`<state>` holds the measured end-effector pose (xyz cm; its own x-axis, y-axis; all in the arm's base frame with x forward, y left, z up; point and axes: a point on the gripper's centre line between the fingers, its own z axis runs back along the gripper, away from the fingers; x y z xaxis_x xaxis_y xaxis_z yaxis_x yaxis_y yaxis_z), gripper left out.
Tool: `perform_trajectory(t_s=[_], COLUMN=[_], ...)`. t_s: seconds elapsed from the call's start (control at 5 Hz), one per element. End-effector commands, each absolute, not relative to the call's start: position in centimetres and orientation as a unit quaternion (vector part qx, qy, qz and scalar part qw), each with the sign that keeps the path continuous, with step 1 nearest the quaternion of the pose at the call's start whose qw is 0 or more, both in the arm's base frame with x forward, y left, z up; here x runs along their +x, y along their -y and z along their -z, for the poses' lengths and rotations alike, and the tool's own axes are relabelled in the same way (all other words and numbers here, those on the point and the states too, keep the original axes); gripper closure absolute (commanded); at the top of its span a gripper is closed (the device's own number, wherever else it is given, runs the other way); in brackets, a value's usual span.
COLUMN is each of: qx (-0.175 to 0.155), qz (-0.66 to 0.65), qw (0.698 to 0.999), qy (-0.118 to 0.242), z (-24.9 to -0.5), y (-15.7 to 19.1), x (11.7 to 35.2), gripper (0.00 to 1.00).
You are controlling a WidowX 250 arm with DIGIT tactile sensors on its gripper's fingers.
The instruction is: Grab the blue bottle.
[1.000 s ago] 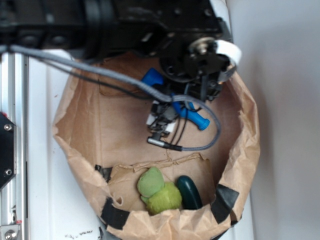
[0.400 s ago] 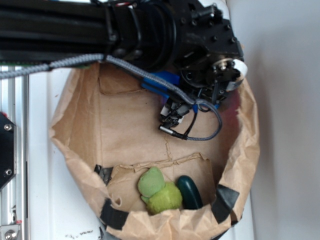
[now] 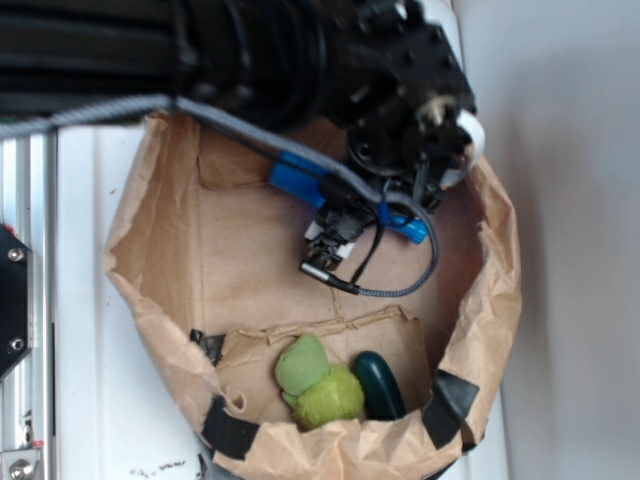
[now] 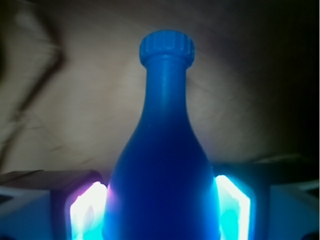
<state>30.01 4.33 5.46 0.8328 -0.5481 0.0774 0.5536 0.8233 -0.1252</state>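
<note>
Blue bottle (image 4: 162, 165) over brown paper bag (image 3: 160, 260) on white surface (image 3: 90, 380)

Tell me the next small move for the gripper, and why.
Probably lift straight up. In the wrist view the blue bottle fills the gap between both fingers, seemingly touching them, so the gripper looks closed on it inside the paper bag.

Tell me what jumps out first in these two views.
The blue bottle fills the wrist view, neck and ribbed cap pointing away, its body between the gripper fingers. From outside, the black arm reaches into a brown paper bag, where a green plush toy lies beside a dark green object.
</note>
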Motion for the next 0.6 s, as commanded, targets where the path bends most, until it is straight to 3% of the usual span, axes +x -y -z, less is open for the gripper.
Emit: perform_trajectory(t_s=[0.0,0.2,0.4], qx=[-0.149,-0.140,-0.113], qz=[0.287,0.299,0.321], qw=[0.945,0.942,0.938], qy=[0.048,0.061,0.057], z=[-18.0,-20.1,-19.0], y=[-3.2,-2.3,-2.4], x=[21.6,20.9,23.0], gripper=[1.00,1.00,0.93])
